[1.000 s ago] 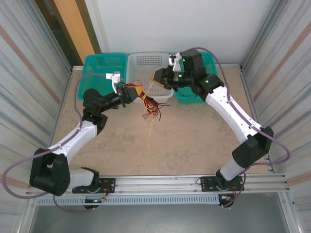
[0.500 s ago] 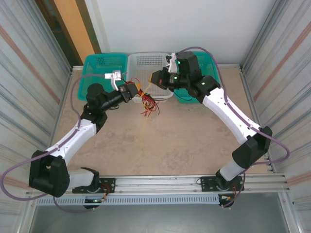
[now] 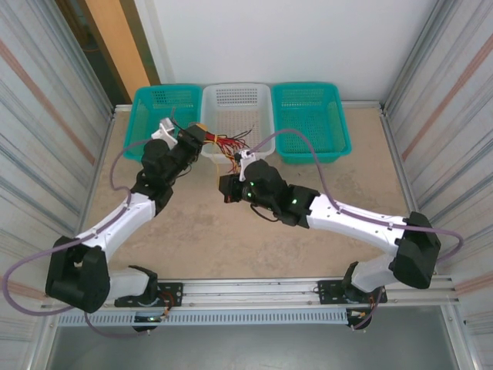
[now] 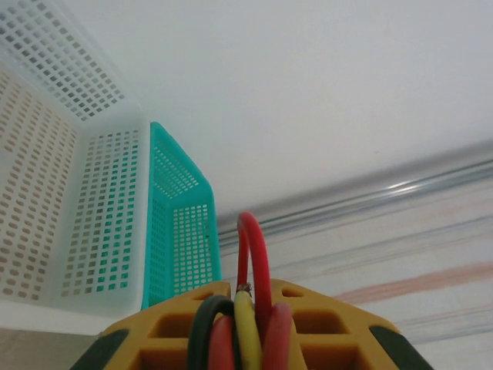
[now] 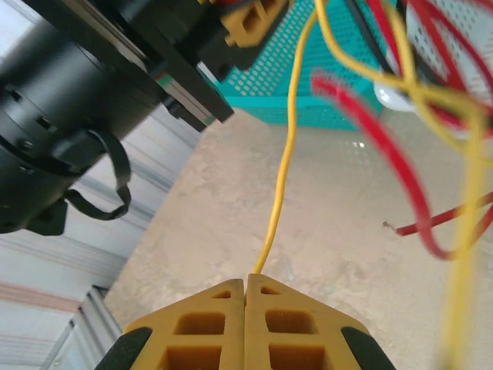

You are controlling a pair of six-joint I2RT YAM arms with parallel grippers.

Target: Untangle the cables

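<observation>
Both your hands are on the cables (image 3: 228,142)
Your left hand (image 4: 239,308) is clamped on the red/black/yellow bundle by the white basket (image 3: 236,102); your right hand (image 5: 246,279) is pinched shut on one yellow strand (image 5: 282,183).

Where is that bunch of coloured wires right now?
In the top view the cables hang at the white basket's near rim, held by the left gripper; one yellow strand runs to the right gripper.

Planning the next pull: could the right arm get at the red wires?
Probably: the red wires dangle close ahead, nothing between, but the right end effector is shut on a yellow wire.
</observation>
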